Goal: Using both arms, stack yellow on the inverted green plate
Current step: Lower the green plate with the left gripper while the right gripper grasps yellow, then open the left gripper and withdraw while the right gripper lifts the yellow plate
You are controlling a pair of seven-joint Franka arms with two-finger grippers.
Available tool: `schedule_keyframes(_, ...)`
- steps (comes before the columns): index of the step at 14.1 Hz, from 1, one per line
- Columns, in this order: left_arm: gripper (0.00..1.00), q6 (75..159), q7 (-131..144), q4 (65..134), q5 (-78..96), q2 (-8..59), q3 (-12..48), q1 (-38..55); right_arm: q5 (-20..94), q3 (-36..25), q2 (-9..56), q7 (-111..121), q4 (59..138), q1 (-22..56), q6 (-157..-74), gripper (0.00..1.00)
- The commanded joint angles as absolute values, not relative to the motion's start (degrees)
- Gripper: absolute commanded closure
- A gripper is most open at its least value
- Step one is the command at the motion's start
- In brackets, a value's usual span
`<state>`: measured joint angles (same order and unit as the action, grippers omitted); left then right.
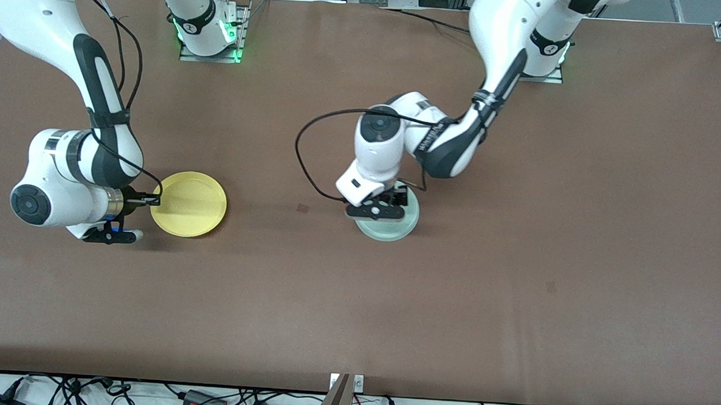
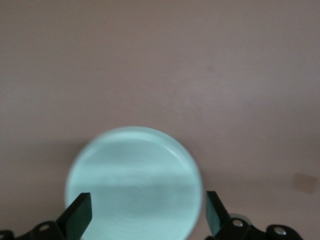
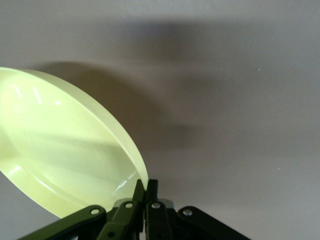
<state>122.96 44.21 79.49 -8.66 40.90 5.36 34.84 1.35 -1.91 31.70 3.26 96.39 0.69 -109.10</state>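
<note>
The yellow plate (image 1: 190,204) is held above the table toward the right arm's end, open side up. My right gripper (image 1: 151,200) is at its rim and shut on it; in the right wrist view the fingertips (image 3: 140,191) pinch the plate's edge (image 3: 75,150). The pale green plate (image 1: 394,226) sits near the table's middle, and its smooth base seems to face up. My left gripper (image 1: 386,208) hangs low over it, open and empty. In the left wrist view its fingers (image 2: 80,214) stand on either side of the green plate (image 2: 134,175), and I cannot tell whether they touch it.
The brown table (image 1: 515,282) carries only the green plate. The two arm bases (image 1: 209,34) stand along the edge farthest from the front camera. A small dark mark (image 1: 302,208) lies on the table between the plates.
</note>
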Motion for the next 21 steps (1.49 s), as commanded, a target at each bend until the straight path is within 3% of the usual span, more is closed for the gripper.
schedule_keyframes(1, 0.0, 113.85, 38.76, 80.6, -7.21, 34.99, 5.8, 30.42, 2.02, -1.85, 27.87, 2.81, 97.12, 2.89, -107.84, 1.0)
schedule_keyframes(6, 0.0, 100.66, 29.72, 80.6, -5.11, 27.79, 5.8, 21.55, 4.72, -1.76, 26.1, -4.03, 92.82, 12.1, -102.22, 1.0)
schedule_keyframes(13, 0.0, 91.42, 16.71, 80.6, -1.23, 19.26, 5.8, 7.48, 20.62, -1.85, 31.28, -20.82, 85.87, 25.04, -103.97, 1.0)
schedule_keyframes(16, 0.0, 88.25, 14.52, 81.12, -0.88, 14.61, 5.45, 4.4, 27.06, -1.85, 33.83, -22.93, 85.87, 29.34, -108.88, 1.0)
schedule_keyframes(21, 0.0, 93.14, 3.26, 93.57, 1.23, 2.84, 3.26, 1.41, 29.08, -1.84, 38.05, -28.56, 85.87, 36.37, -115.21, 1.0)
